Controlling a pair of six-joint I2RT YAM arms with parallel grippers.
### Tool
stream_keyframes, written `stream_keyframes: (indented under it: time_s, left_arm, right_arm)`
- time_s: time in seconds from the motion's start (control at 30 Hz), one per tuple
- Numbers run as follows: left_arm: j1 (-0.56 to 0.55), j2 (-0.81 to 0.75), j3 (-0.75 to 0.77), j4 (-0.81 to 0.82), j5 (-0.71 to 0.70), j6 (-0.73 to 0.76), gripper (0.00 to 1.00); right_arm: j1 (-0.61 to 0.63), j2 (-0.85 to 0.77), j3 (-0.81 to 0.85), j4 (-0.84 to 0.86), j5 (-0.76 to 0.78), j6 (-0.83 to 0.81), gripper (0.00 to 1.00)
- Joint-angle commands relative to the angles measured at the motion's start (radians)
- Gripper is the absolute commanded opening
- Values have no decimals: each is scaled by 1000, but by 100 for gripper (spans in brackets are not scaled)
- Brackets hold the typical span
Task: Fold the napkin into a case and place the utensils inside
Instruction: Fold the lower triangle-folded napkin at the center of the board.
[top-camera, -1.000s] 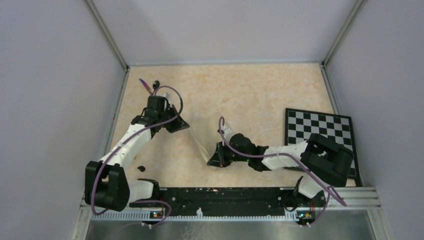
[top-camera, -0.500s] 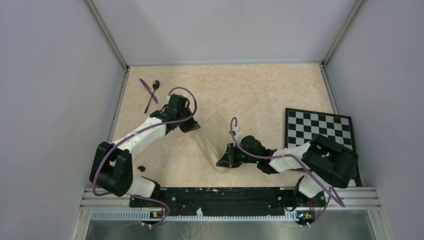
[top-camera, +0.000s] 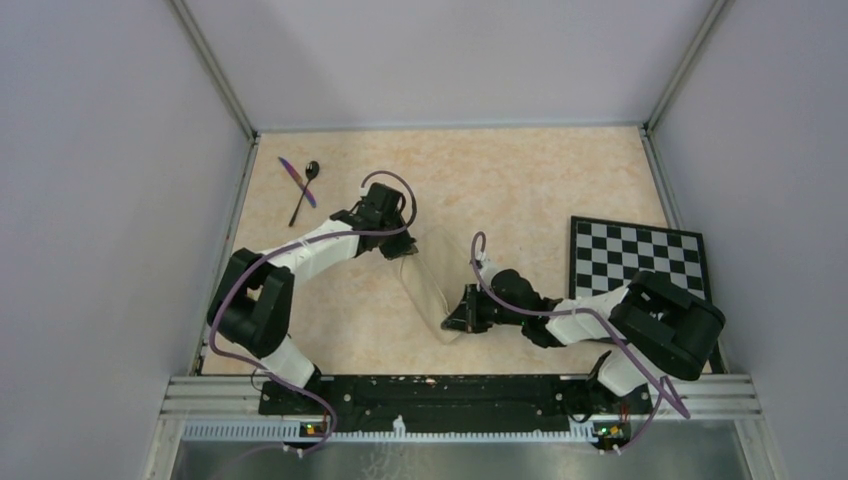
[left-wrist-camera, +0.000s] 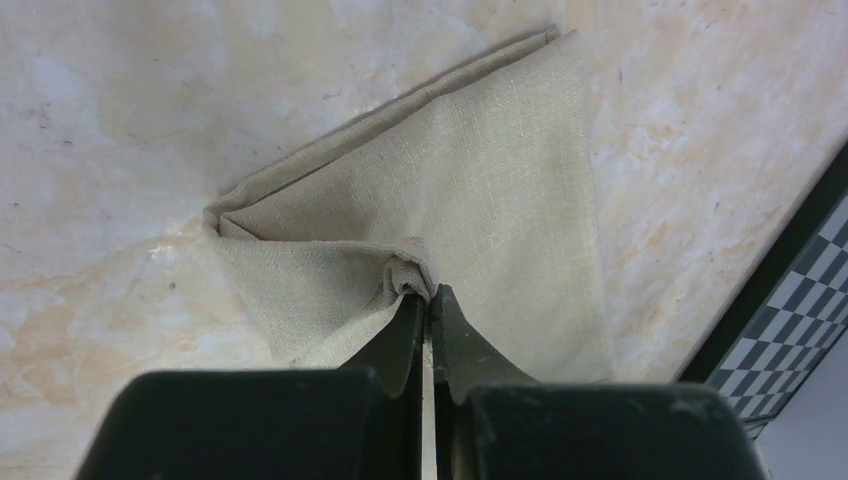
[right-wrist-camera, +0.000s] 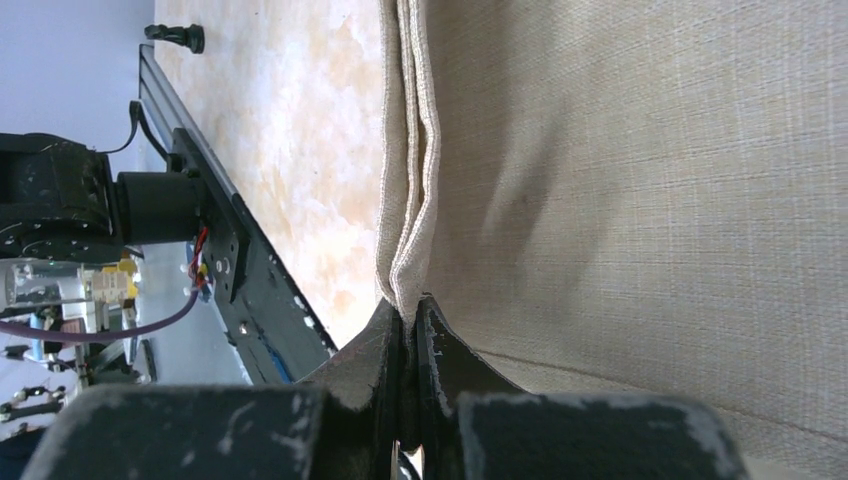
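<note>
Beige napkin (top-camera: 428, 292) sits mid-table as a narrow folded strip. The left gripper (left-wrist-camera: 430, 303) is pinched tight on a bunched corner and the right gripper (right-wrist-camera: 410, 312) is clamped on the stacked edge. Risk imo: a layer slips out of either pinch and the fold flops open. The spoon (top-camera: 305, 190) and knife (top-camera: 297, 182) lie crossed at the far left.

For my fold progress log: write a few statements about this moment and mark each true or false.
Both the left gripper and the right gripper are shut on the napkin. True.
The spoon and knife sit inside the napkin. False: they lie crossed on the table, far left, apart from it.
The checkerboard lies at the table's right side. True.
The napkin lies as one flat layer. False: it is folded, layers stacked at its edge.
</note>
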Motion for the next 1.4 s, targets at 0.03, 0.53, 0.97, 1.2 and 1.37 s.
stream_keyframes:
  time_s: [0.03, 0.53, 0.97, 1.2, 1.37]
  left_arm:
    - [5, 35, 50, 63, -51, 4, 0]
    - [27, 113, 86, 48, -93, 8, 0]
    - [30, 182, 107, 75, -78, 16, 0]
    - [29, 192, 105, 88, -36, 18, 0]
    - [29, 187, 98, 91, -21, 20, 0]
  right_arm:
    - [-28, -26, 8, -67, -9, -57, 0]
    - [-66, 24, 66, -151, -15, -119, 0]
    - [-66, 16, 126, -288, 40, -201, 8]
    - [-63, -209, 222, -618, 223, -351, 36]
    - [-76, -182, 260, -456, 79, -340, 56]
